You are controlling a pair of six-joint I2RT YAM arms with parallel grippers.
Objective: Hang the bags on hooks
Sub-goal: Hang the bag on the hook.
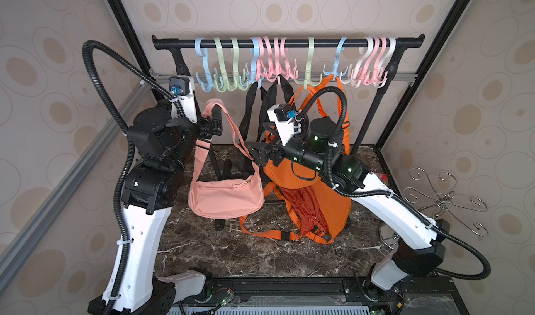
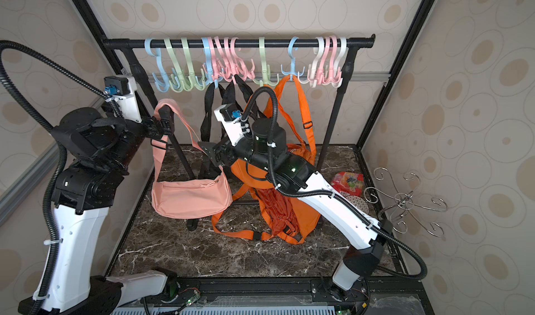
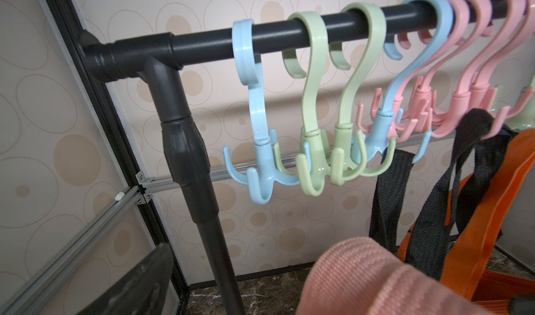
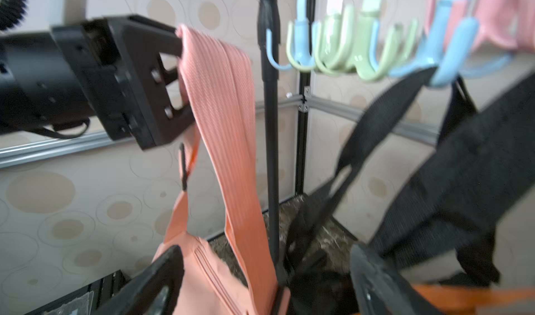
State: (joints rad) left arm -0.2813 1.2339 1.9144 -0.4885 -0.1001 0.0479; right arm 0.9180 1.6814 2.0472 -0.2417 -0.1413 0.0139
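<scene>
The pink bag (image 1: 225,197) (image 2: 191,195) hangs by its ribbed strap (image 4: 220,111) (image 3: 362,270), which lies looped over a finger of my left gripper (image 1: 213,123) (image 2: 164,123) (image 3: 260,296). That gripper is open, raised below the rail's left end. In the left wrist view a pale blue hook (image 3: 260,160) and green hooks (image 3: 315,160) hang close ahead on the black rail (image 1: 289,43). My right gripper (image 1: 254,154) (image 2: 212,152) (image 4: 266,287) is open beside the bag's right end. The strap and the bag's zipped top (image 4: 202,284) lie between its spread fingers, ungripped.
An orange bag (image 1: 307,180) and black straps (image 1: 260,105) hang from middle hooks. Pink, blue and white hooks crowd the rail's middle and right. The rack's left post (image 3: 185,154) stands just behind my left gripper. A wire stand (image 1: 445,200) and a snack packet (image 2: 347,182) sit at right.
</scene>
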